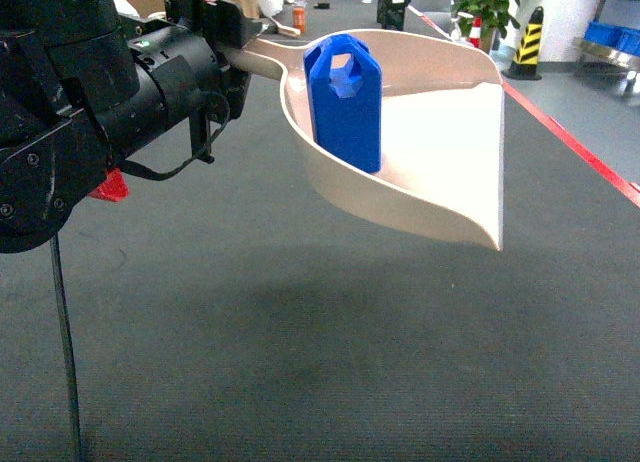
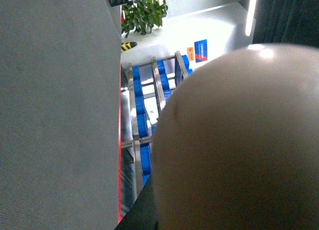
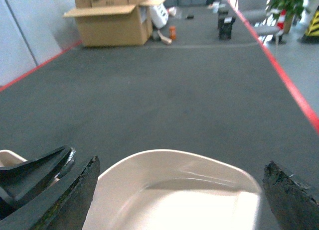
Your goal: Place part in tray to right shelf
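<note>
The small bright blue plastic block with a notched, cut-out top (image 1: 345,100) stands upright inside the pale beige-pink plastic dustpan-shaped scoop (image 1: 440,197), near its back wall, and the scoop hangs in the air above the dark grey table top (image 1: 300,362). Its long straight handle runs back to the left gripper (image 1: 232,54), which appears clamped on it, though the black arm housing hides the fingertips themselves. The right gripper (image 3: 179,190) is back away from the scoop with its two dark fingers (image 3: 75,190) spread wide on either side and gripping nothing. In the left wrist view the scoop's pale underside fills most of the picture, and beyond it a stainless-steel rack (image 2: 142,115) loaded with blue crates stands well apart. I judge the loading step done and the carry to the shelf in hand. The next move calls for keeping the scoop level so the tall block does not topple or slide toward the flat front lip, turning toward the rack, then tilting gently over its tracks.
</note>
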Tool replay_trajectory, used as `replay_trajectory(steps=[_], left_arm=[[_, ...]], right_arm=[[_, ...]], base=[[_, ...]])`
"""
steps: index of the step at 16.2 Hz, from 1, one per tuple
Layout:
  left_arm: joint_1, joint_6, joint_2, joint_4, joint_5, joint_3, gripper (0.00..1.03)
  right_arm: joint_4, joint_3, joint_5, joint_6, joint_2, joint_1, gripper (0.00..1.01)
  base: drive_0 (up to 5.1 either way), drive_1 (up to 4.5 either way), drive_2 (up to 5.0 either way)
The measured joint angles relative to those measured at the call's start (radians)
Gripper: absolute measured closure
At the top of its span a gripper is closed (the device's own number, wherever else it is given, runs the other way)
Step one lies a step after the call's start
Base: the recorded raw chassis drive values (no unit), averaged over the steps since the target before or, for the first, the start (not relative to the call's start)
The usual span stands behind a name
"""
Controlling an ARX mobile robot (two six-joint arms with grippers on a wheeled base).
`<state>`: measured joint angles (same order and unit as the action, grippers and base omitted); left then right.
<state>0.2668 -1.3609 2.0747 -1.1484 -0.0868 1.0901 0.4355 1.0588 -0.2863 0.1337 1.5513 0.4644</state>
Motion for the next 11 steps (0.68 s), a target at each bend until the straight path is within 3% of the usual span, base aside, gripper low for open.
replay_trajectory(steps=[1,3,5,6,8,11], left_arm=[[0.0,0.0,0.0,-0.001,0.001,0.0,0.87],[0.0,0.0,0.0,0.0,0.001,0.0,0.87],[-0.003,0.0,0.0,0.0,0.002,0.0,0.87],[-0.002,0.0,0.0,-0.001,0.001,0.0,0.87],[0.001,0.0,0.0,0.005,-0.002,0.0,0.87],[-0.008,0.0,0.0,-0.003,0.005,0.0,0.88]], right_arm=[[0.053,-0.104,-0.022,-0.045,-0.1,0.004,0.03],[0.088,-0.357,-0.106,-0.167,-0.378,0.068,0.03],[-0.087,-0.613,-0.191,-0.275,-0.719,0.179,0.03],[-0.082,-0.654,-0.2,-0.315,-0.805,0.183,0.03],[-0.079,-0.641,-0.198,-0.337,-0.798,0.177,0.03],[-0.081,-0.641,-0.201,-0.341,-0.8,0.183,0.03]], base=[[0.0,0.0,0.0],[0.0,0.0,0.0],[0.0,0.0,0.0],[0.0,0.0,0.0],[0.0,0.0,0.0],[0.0,0.0,0.0]])
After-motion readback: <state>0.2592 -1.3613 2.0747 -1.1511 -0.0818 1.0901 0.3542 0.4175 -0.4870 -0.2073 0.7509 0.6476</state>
